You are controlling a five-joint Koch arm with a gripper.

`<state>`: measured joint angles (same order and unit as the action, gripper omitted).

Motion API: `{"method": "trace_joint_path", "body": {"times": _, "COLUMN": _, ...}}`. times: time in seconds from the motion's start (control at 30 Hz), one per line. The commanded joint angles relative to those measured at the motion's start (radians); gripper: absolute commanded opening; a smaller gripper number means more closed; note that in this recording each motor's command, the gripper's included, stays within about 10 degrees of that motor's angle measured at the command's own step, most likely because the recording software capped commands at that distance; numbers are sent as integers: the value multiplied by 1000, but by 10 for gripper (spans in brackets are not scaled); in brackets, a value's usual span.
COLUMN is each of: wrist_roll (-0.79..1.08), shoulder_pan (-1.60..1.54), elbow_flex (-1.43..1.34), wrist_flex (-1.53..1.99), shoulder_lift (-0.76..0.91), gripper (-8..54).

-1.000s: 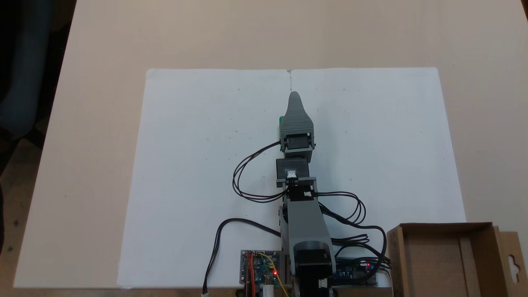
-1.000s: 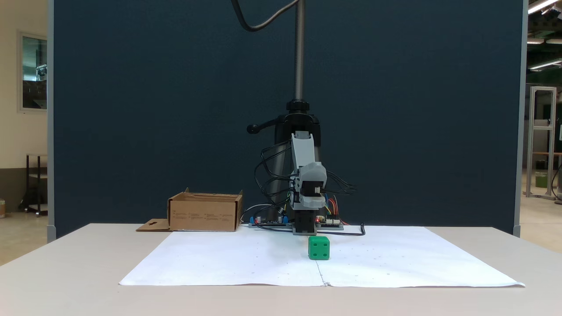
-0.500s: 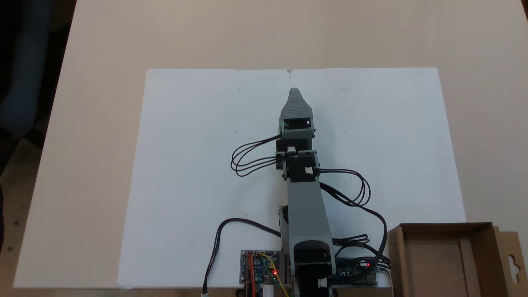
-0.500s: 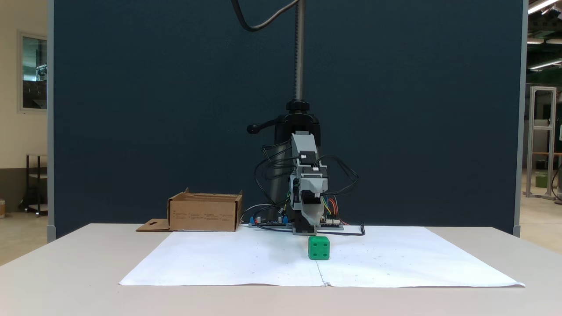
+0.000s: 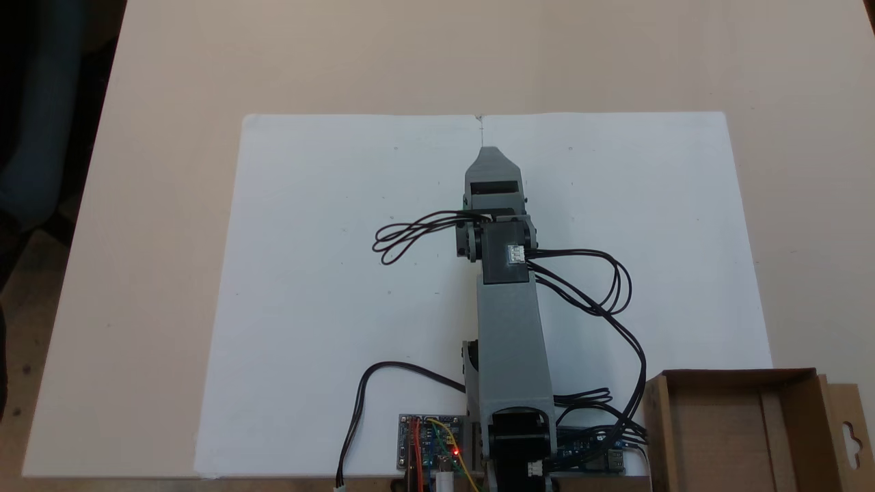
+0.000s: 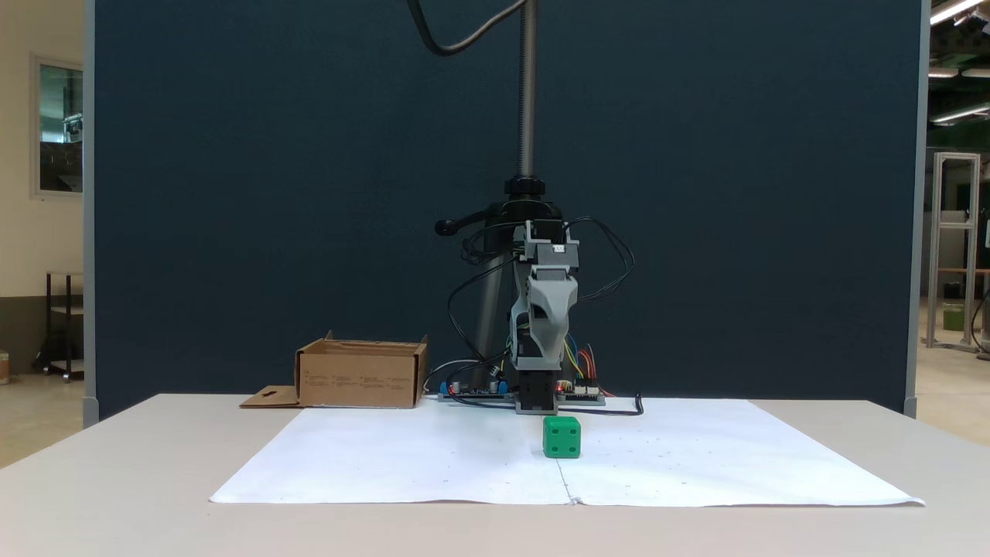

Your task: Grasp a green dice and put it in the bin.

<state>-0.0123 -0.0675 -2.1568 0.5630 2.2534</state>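
Observation:
The green dice (image 6: 561,437) sits on the white paper (image 6: 433,456) near its middle, nothing touching it. In the fixed view from above, the arm covers the dice. My grey gripper (image 6: 539,360) points forward and slightly down, above and behind the dice and clear of it. From above, the gripper (image 5: 484,152) shows as a single tapered jaw near the paper's far edge, so its opening is hidden. The bin (image 5: 657,424) stands at the near right corner beside the arm's base. In the front view the bin (image 6: 360,377) is at the back left.
Circuit boards (image 5: 431,447) and black cables (image 5: 601,314) lie around the arm's base. A grey metal stand pole (image 6: 527,93) rises behind the arm. The paper (image 5: 328,273) covers the table's middle, with bare tabletop (image 5: 171,68) around it.
The forearm has reached forward and the wrist has risen, tipping the gripper to point more steeply down. The cables swung with it. The dice has not moved.

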Motion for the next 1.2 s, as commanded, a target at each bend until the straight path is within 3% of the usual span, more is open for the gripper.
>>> {"method": "trace_joint_path", "body": {"times": 0.0, "wrist_roll": -107, "shoulder_pan": -20, "elbow_flex": 67, "wrist_flex": 159, "shoulder_lift": 20, "gripper": 428}}
{"method": "trace_joint_path", "body": {"times": 0.1, "wrist_roll": -127, "shoulder_pan": -35, "elbow_flex": 106, "wrist_flex": 284, "shoulder_lift": -63, "gripper": 428}}
{"method": "trace_joint_path", "body": {"times": 0.8, "wrist_roll": -152, "shoulder_pan": 2, "elbow_flex": 368, "wrist_flex": 241, "shoulder_lift": -597, "gripper": 423}}
{"method": "trace_joint_path", "body": {"times": 1.17, "wrist_roll": -156, "shoulder_pan": 0, "elbow_flex": 367, "wrist_flex": 202, "shoulder_lift": -678, "gripper": 423}}
